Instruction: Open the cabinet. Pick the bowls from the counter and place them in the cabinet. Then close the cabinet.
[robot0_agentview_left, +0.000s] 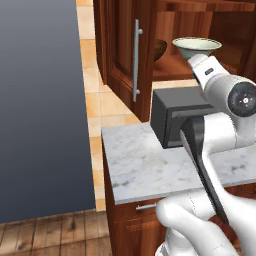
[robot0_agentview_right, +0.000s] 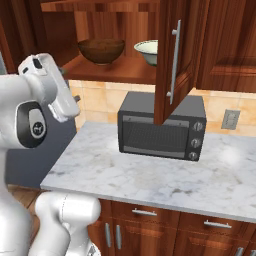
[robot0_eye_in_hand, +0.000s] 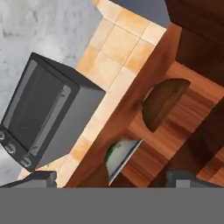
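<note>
Bowls: two, both on the open cabinet (robot0_agentview_right: 115, 70) shelf, upper centre of frame. Gripper (robot0_eye_in_hand: 111, 179) jaws spread wide, empty, nearest the glossy cream-green bowl (robot0_agentview_right: 146, 51); round wood-grain brown bowl (robot0_agentview_right: 101, 50) beside it. One boxy dark microwave (robot0_agentview_right: 161, 127) on the veined marble counter (robot0_agentview_right: 125, 175) below.

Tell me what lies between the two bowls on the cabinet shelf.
Nothing: in the right base view, bare wooden shelf separates the dark bowl from the pale bowl.

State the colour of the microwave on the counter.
Dark grey microwave, clearest in the right base view.
</note>
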